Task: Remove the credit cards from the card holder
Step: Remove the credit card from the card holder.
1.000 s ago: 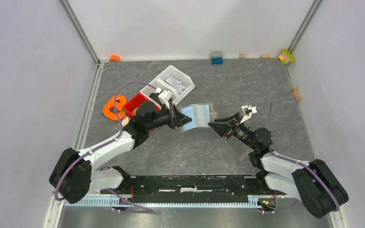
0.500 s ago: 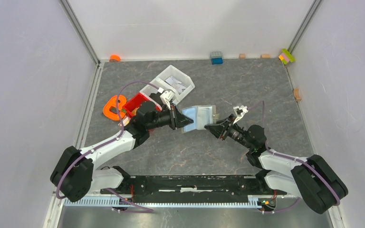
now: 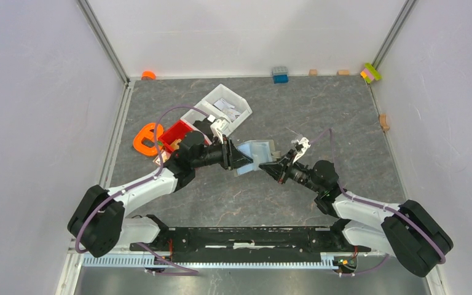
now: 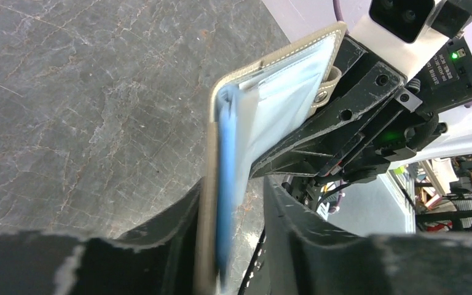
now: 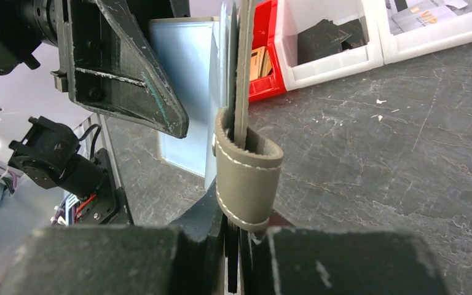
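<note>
Taupe card holder (image 3: 255,152) could swing, or shed its blue credit card (image 4: 224,178) onto the table (image 3: 319,110), because the left hand (image 4: 230,190) stands slightly spread around flap and card, with a gap on one side. Only the right hand (image 5: 233,228) pinches it, at the strap end, holding it in the air between both hands.

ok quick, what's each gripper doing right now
left gripper: partly open, loose around a flap of the card holder and a blue credit card.
right gripper: shut on the card holder.
</note>
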{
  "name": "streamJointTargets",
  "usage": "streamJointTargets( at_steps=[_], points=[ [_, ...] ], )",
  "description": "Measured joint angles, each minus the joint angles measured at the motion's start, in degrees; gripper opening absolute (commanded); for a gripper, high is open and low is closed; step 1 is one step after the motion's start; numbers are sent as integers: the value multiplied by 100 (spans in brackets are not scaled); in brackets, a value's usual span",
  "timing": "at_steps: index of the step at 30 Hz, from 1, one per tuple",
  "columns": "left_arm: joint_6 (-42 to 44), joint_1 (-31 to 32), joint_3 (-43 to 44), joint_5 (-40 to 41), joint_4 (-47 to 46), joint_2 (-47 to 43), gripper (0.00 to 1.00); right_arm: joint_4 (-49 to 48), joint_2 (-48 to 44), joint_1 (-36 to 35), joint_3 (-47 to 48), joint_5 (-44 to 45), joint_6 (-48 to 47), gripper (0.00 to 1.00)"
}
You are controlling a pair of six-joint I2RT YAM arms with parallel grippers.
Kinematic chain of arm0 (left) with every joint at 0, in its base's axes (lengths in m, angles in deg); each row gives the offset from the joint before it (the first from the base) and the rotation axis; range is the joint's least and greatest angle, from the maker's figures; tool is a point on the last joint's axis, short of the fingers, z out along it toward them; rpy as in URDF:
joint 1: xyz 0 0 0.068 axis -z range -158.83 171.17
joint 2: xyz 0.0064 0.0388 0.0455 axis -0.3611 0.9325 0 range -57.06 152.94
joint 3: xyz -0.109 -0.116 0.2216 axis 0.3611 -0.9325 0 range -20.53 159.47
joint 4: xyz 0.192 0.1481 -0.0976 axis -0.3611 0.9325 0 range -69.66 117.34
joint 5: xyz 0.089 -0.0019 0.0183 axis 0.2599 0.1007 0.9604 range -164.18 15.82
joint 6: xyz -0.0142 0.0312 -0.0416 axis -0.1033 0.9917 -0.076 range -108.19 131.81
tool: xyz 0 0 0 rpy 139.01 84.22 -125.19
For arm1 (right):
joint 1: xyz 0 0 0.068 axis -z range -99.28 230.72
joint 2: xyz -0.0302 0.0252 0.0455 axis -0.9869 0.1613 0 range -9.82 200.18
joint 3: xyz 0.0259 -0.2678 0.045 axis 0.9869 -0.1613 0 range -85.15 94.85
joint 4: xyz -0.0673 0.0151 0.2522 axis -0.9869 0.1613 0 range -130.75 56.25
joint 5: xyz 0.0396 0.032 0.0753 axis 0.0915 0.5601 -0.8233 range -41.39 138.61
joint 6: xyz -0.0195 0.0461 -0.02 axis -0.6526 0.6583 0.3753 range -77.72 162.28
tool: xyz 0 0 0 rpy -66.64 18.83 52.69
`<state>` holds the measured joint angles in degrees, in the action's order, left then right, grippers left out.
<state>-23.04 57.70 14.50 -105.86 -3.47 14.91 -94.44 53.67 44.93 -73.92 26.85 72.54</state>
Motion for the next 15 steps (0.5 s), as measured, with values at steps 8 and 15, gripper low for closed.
streamJointTargets(
  at_steps=[8,15],
  points=[
    [17,46,0,9,13,0,40,66,101,-273,94,-44,-168,5],
    [61,37,9,219,212,-4,6,17,177,-367,98,-72,-249,41]
  ],
)
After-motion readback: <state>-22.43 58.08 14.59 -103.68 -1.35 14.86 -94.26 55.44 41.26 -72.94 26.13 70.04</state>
